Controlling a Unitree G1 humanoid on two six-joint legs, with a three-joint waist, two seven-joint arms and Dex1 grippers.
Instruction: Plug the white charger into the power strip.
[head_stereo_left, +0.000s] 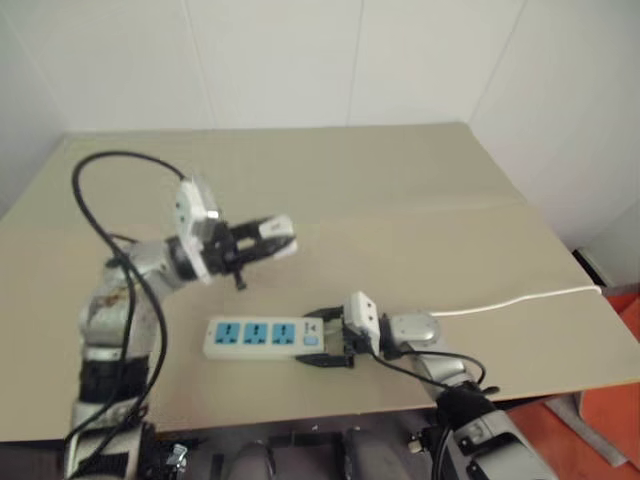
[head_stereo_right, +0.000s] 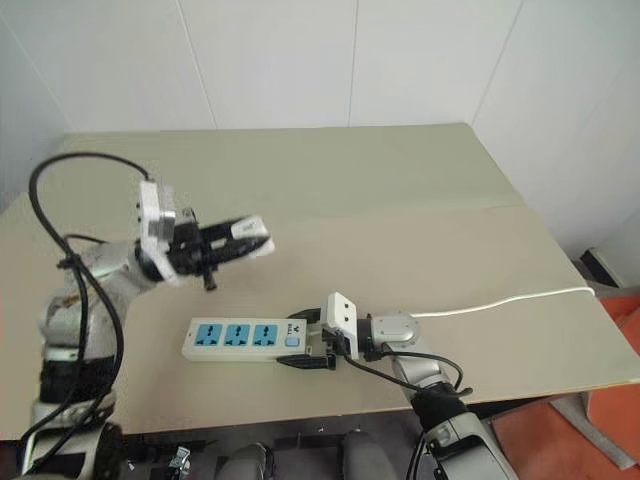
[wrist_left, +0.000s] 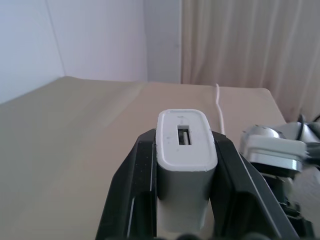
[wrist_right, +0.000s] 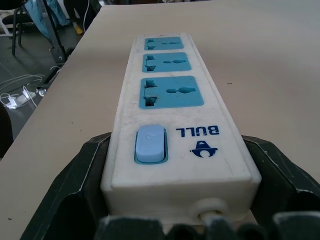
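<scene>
The white charger (head_stereo_left: 277, 231) hangs above the table, left of centre, with my left gripper (head_stereo_left: 262, 238) shut on it and pointing right. In the left wrist view the charger (wrist_left: 186, 150) sits upright between the two black fingers (wrist_left: 132, 190), its port face showing. The power strip (head_stereo_left: 255, 337) lies flat near the table's front edge, its three blue sockets facing up. My right gripper (head_stereo_left: 322, 340) is shut on the strip's switch end, one finger (wrist_right: 75, 185) on each long side. The charger is above and slightly behind the strip, apart from it.
The strip's thin white cord (head_stereo_left: 520, 298) runs right across the beige table (head_stereo_left: 420, 200) to its right edge. White walls stand behind and to the right. A black cable (head_stereo_left: 95, 200) loops over my left arm. Orange floor (head_stereo_left: 610, 400) lies beyond the table's right corner.
</scene>
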